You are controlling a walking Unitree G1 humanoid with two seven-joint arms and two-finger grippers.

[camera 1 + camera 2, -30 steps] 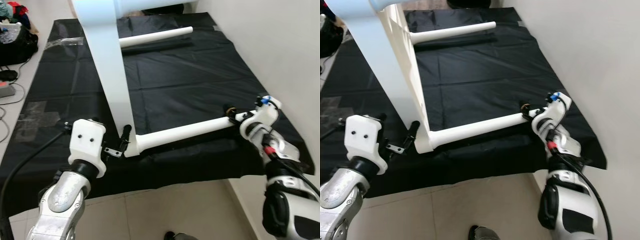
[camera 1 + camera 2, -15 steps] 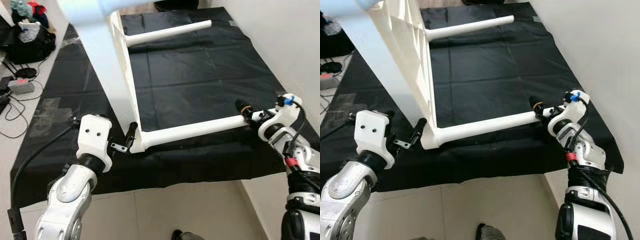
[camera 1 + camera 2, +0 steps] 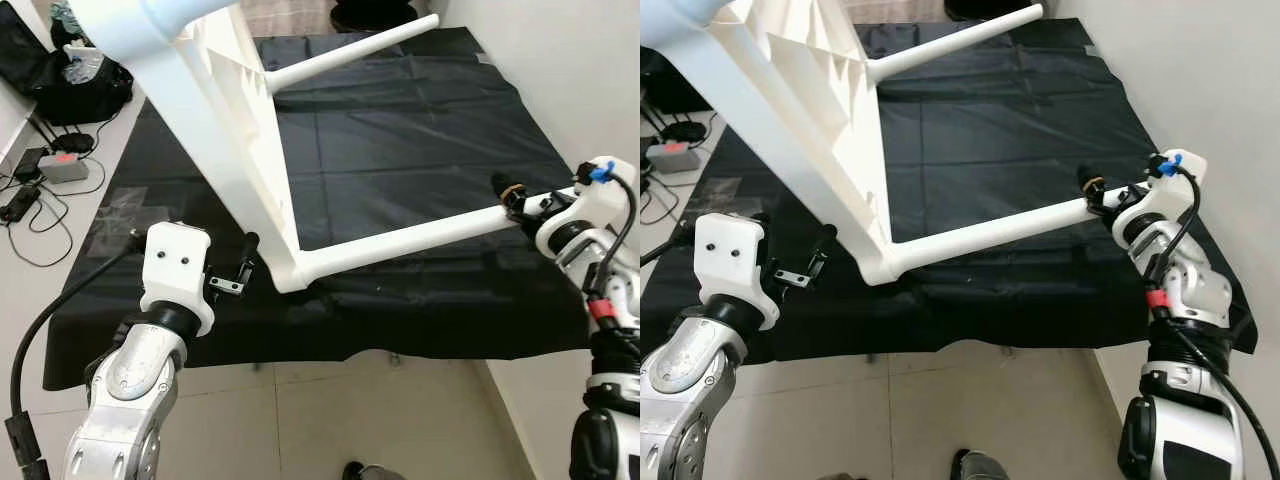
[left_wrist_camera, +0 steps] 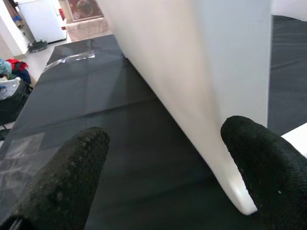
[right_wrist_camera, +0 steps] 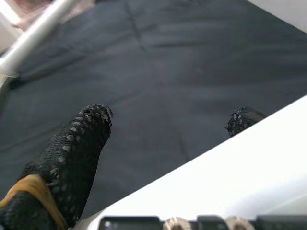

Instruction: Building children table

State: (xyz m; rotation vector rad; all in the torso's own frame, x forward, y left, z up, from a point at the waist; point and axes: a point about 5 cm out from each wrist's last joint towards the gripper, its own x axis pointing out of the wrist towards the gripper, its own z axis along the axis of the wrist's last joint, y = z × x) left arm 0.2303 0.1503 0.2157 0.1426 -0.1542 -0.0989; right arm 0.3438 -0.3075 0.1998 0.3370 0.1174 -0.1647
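White children's table (image 3: 235, 150), tipped on its side over the black floor sheet (image 3: 420, 130), with the left tool (image 3: 245, 268), fingers spread wide, beside its corner and the right tool (image 3: 1092, 188) clasping the end of the near leg (image 3: 400, 243).

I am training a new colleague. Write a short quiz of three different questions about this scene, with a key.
1. True or false: the white table lies flat on the black sheet.
2. Which gripper is at the far end of the near table leg? A) left B) right
3. Fill in: the left gripper is beside the table's near ____.

Key: 1. False, it is tilted up. 2. B, the right gripper. 3. Corner.
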